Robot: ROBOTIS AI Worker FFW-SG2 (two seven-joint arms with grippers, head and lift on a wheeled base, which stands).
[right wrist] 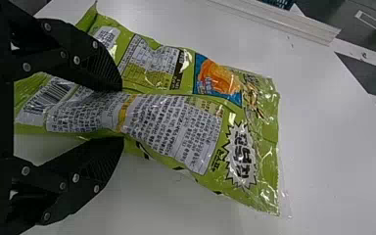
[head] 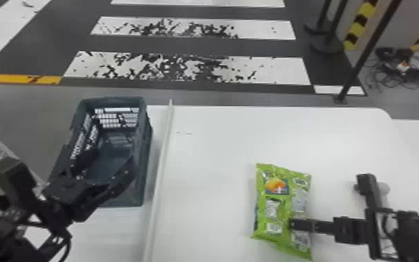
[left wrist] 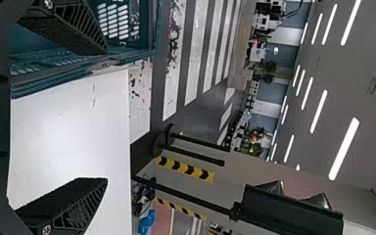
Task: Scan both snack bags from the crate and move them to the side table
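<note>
White table (head: 261,132): spans the foreground, crossed by a pale strip (head: 161,163). Crate (head: 144,188): stands left of that strip, with bare floor plainly in sight inside, though partly hidden at the near end. Green snack bag (head: 276,209): lies out of the crate, on or just above the table, well right of the strip. Left gripper (left wrist: 105,116): hangs by the crate's near end, fingers spread wide, nothing between. Right gripper (right wrist: 122,115): pinches the bag, creasing the printed film.

As for progress, probably partway: at least one bag out of the crate and in hand. Impossible to tell whether scanned. Likely left: scan if still needed, then carry to the side table. Cannot judge how far along with the second bag.
</note>
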